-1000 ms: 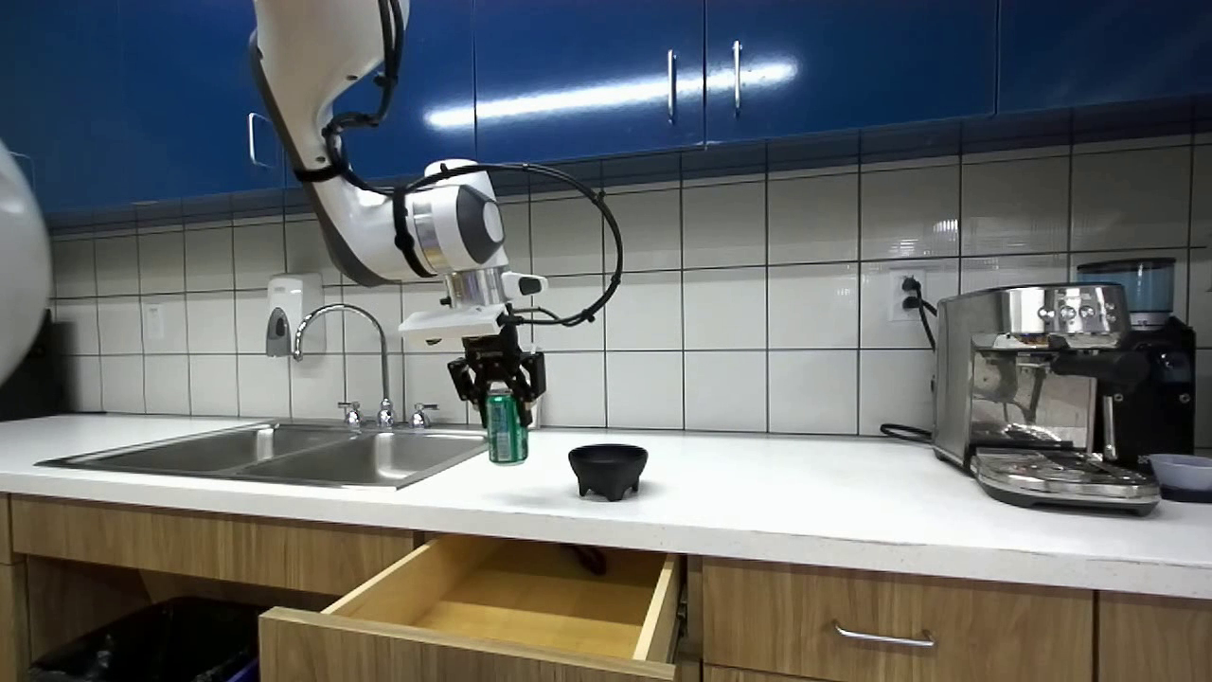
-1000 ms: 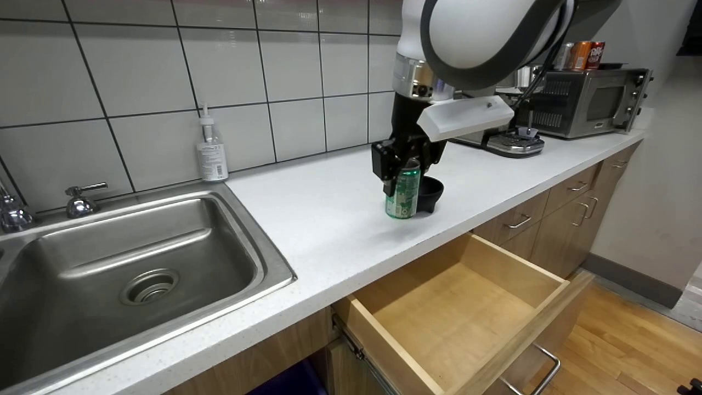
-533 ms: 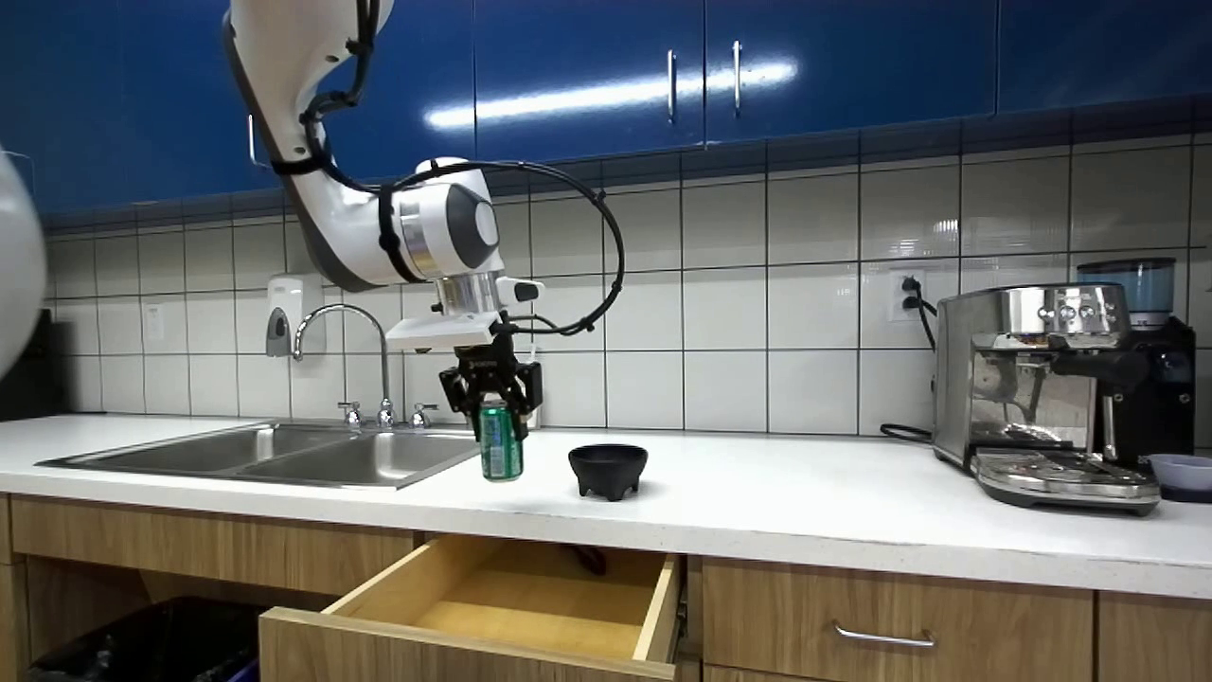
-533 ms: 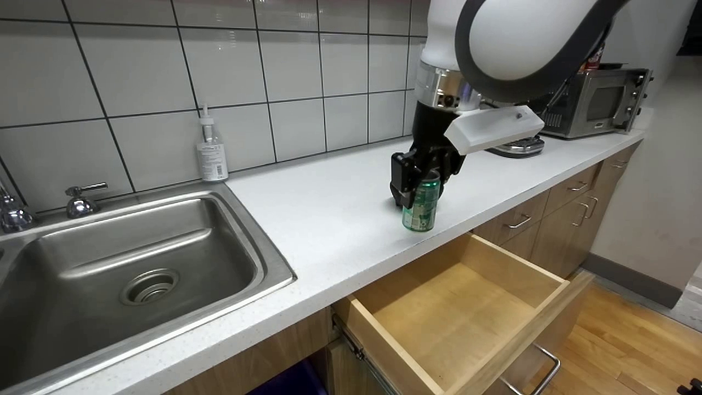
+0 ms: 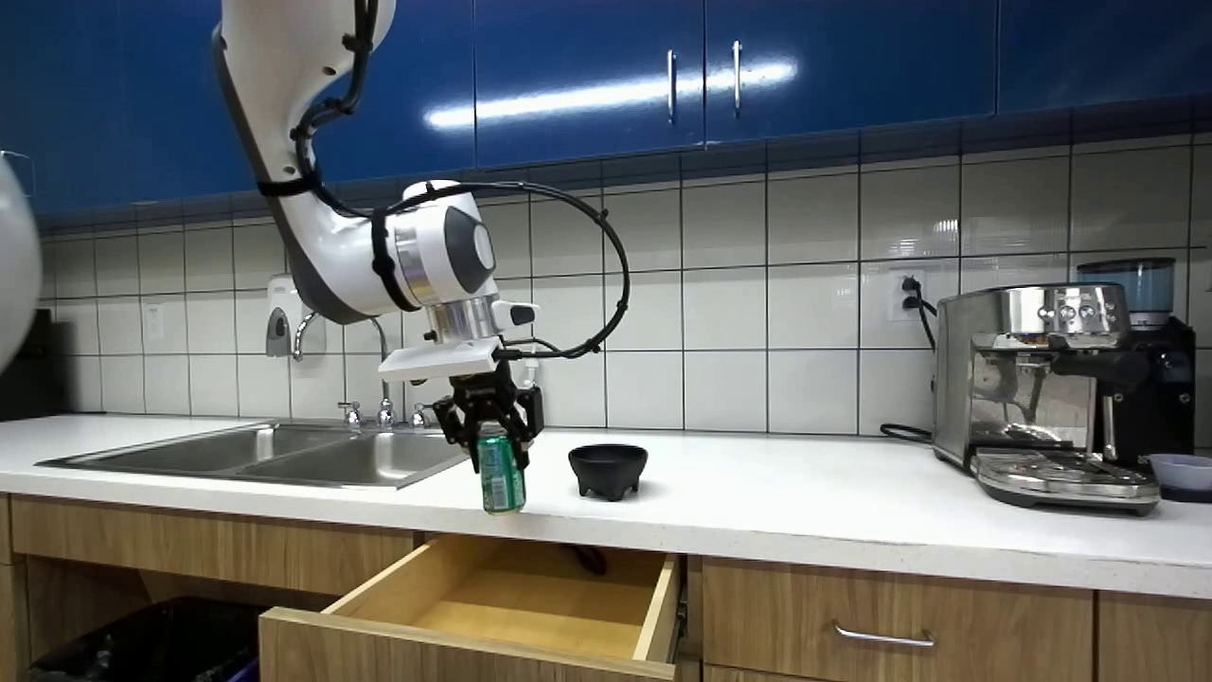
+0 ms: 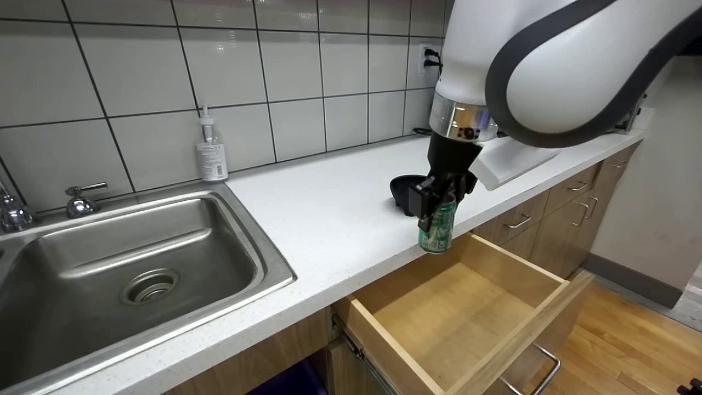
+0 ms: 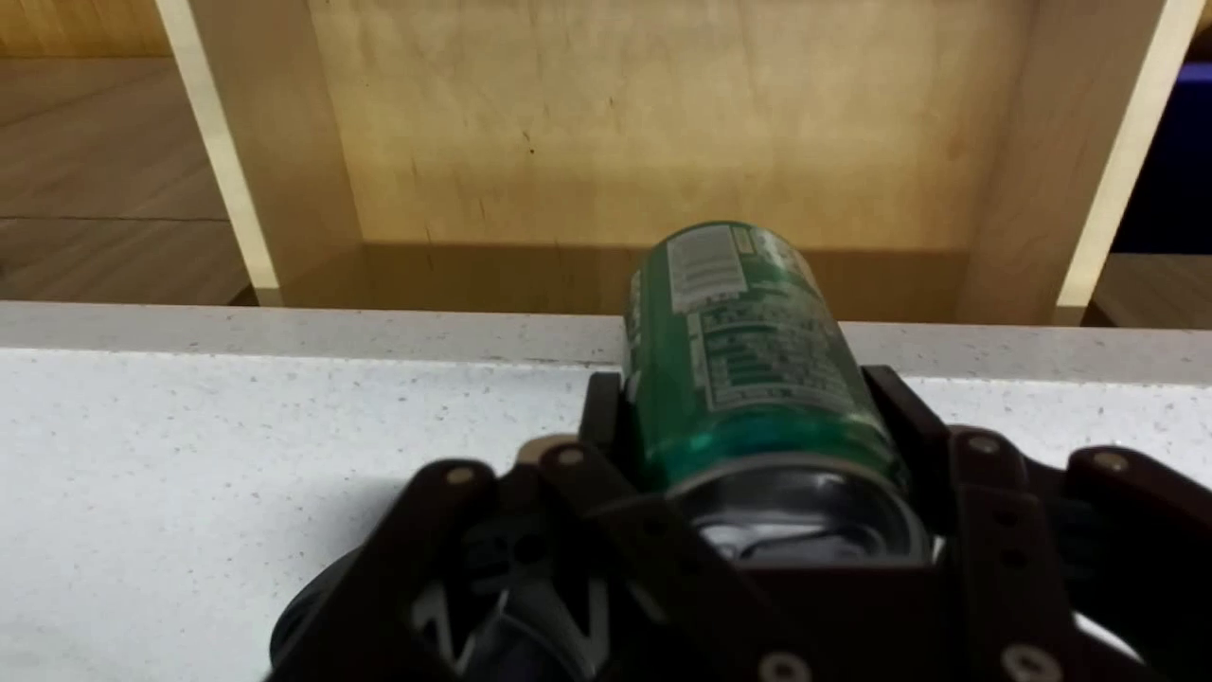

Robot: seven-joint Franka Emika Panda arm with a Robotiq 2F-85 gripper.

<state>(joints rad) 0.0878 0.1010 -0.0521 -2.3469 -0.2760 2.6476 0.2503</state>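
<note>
My gripper (image 5: 499,462) is shut on a green drink can (image 5: 502,488), with a finger on each side of its upper part. The can hangs upright in both exterior views, over the front edge of the white counter (image 6: 329,219). In the wrist view the can (image 7: 757,332) shows its silver top towards me, and its base points at an open wooden drawer (image 7: 663,123). The drawer (image 6: 449,312) stands pulled out just below the can. A black footed bowl (image 5: 608,469) stands on the counter beside the gripper; in the wrist view the gripper hides most of it.
A steel sink (image 6: 263,296) with a faucet lies along the counter. A pump bottle (image 6: 212,153) stands by the tiled wall. A coffee machine (image 5: 975,379) stands farther along. A dark red object (image 5: 592,559) lies at the drawer's back. A black bin (image 5: 151,644) stands below.
The gripper has carried the can down and forward, from above the counter near the bowl to the counter's front edge by the drawer. The bowl and drawer have not moved.
</note>
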